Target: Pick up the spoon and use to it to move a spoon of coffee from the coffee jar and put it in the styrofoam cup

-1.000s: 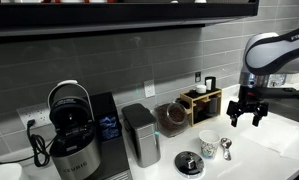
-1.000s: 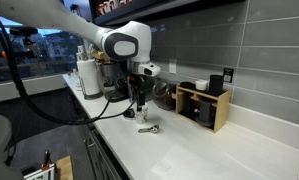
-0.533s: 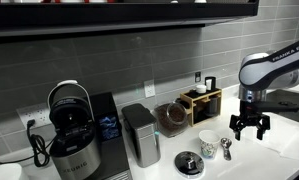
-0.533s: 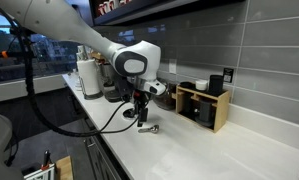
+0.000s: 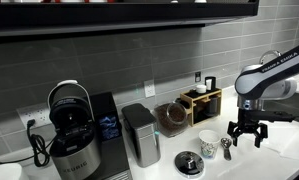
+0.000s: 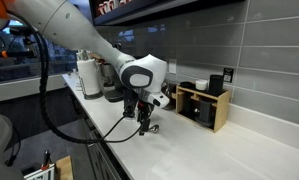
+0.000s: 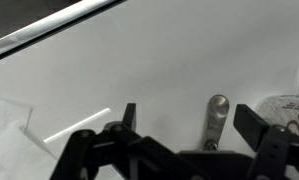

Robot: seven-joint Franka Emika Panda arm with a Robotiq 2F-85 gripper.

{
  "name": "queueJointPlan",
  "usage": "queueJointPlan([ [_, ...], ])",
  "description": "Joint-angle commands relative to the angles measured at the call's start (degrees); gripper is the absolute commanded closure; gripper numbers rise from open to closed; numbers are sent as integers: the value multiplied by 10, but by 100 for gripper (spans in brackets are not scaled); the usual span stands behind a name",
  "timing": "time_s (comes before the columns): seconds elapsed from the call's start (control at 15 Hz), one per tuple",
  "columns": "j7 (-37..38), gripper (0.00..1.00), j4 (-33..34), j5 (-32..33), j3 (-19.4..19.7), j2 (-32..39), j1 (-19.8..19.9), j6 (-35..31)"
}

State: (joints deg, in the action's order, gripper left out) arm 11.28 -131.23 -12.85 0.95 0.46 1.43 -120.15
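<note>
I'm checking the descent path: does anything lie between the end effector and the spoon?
Nothing. The wrist view shows the spoon lying on bare white counter, within the span of the open end effector, with no object in the gap.

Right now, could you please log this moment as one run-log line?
claw: open above spoon | spoon: flat on counter, ungrasped | styrofoam cup: beside spoon | coffee jar: behind cup

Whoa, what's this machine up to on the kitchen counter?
A robot arm is going for a spoon. Its gripper hangs open just above the small metal spoon lying on the white counter, which sits between the open jaws, not gripped yet. The styrofoam cup stands right beside the spoon, and the coffee jar sits further back. With the spoon down on the counter, no coffee has been scooped.
</note>
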Motion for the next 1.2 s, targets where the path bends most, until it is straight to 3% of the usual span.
queueJointPlan([
  [0.0, 22, 0, -3, -37, -2, 19, -4, -25],
  [0.47, 27, 1, 0, -98, -14, 46, -13, -80],
  [0.67, 27, 13, 0, -111, -15, 55, -14, -102],
  [0.73, 25, 13, 0, -115, -16, 57, -14, -108],
  [0.8, 25, 25, 0, -119, -15, 58, -13, -113],
  [0.93, 25, 24, 0, -127, -15, 62, -12, -121],
  [1.0, 21, 30, 0, -136, -14, 65, -10, -123],
  [1.13, 18, 20, 2, -156, -12, 70, -6, -126],
])
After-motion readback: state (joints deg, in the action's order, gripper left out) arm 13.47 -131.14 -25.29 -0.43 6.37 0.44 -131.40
